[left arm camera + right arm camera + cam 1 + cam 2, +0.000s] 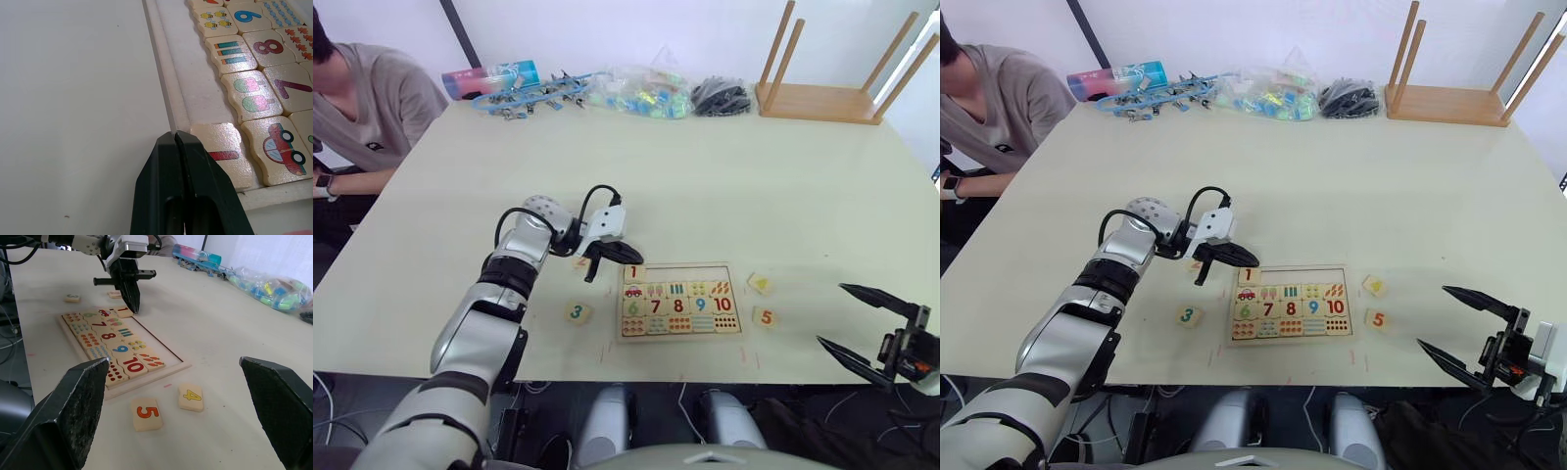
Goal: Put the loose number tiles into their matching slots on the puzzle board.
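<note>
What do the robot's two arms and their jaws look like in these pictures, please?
The left arm has glossy silver shells, black joints and looping black cables to a white wrist block. Both grippers, left gripper and right gripper, carry long, tapering matte black jaws.

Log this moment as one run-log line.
left gripper: shut, tips at tile 1 in board corner slot | right gripper: open, idle | loose: 2, 3, 4, 5

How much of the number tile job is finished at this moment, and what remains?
Done: tile 1 lies in the top row's corner slot of the puzzle board. In hand: nothing; the left claw is shut at that tile's edge, and the right claw is open. Left: tiles 2, 3, 4 and 5, loose on the table.
</note>
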Robot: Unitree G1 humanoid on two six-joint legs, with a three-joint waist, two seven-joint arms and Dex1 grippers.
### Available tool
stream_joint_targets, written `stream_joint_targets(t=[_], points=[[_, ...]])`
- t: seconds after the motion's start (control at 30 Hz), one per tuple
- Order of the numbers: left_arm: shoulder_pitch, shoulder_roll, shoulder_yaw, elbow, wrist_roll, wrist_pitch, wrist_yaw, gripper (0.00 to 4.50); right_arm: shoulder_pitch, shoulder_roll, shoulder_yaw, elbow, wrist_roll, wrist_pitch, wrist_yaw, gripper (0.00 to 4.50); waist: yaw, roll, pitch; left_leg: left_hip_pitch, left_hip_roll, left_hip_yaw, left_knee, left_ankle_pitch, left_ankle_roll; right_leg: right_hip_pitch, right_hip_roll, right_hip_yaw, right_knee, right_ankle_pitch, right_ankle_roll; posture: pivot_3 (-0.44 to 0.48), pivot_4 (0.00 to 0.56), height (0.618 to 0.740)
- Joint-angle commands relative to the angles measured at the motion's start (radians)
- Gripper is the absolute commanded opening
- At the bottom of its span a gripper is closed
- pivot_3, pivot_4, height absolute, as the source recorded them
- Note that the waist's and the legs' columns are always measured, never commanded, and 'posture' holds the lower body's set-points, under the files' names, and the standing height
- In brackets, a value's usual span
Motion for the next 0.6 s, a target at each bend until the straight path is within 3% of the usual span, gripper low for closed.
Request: stream_joint_targets(t=[0.03,0.6], points=[[0.001,0.008,0.014,-0.016,-0.010,-0.016,-0.006,0.04,0.003,-0.011,-0.029,-0.008,0.012,-0.009,0.004,4.50,0.000,0.000,0.000,0.000,0.000,0.000,0.000,0.000,0.000,0.000,0.000,0.000,0.000,0.000,0.000,0.000,0.150,0.737],[0.008,0.011,0.020,-0.016,-0.019,-0.020,-0.030,0.04,0.006,-0.007,-0.028,0.000,0.011,-0.013,0.008,4.50,0.000,0.000,0.000,0.000,0.000,0.000,0.000,0.000,0.000,0.000,0.000,0.000,0.000,0.000,0.000,0.000,0.150,0.737]])
